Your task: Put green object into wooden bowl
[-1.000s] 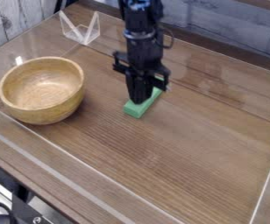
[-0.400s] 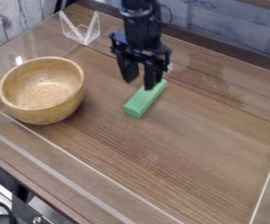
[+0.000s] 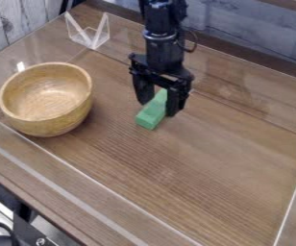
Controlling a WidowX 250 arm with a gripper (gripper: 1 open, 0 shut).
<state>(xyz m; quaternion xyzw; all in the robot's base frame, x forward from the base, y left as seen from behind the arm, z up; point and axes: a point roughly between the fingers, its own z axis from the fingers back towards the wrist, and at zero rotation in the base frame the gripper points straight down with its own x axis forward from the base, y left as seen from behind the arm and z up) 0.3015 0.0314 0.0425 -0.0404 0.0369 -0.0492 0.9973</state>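
Note:
The green object (image 3: pixel 151 113) is a short bright green bar lying on the wooden table, right of the wooden bowl (image 3: pixel 44 97). My gripper (image 3: pixel 161 100) comes straight down from above, its black fingers (image 3: pixel 137 97) spread apart on either side of the bar's far end. It is open, and the fingers do not visibly press on the bar. The round tan bowl stands empty at the left, about half a bowl's width from the bar.
A low clear plastic wall (image 3: pixel 61 187) rims the table's front and sides. A small clear plastic stand (image 3: pixel 86 32) sits at the back left. Grey planks run along the back.
The gripper was shut over the green bar, then rose and opened. Now it has come down again, its open fingers straddling the bar. The bar has hardly moved.

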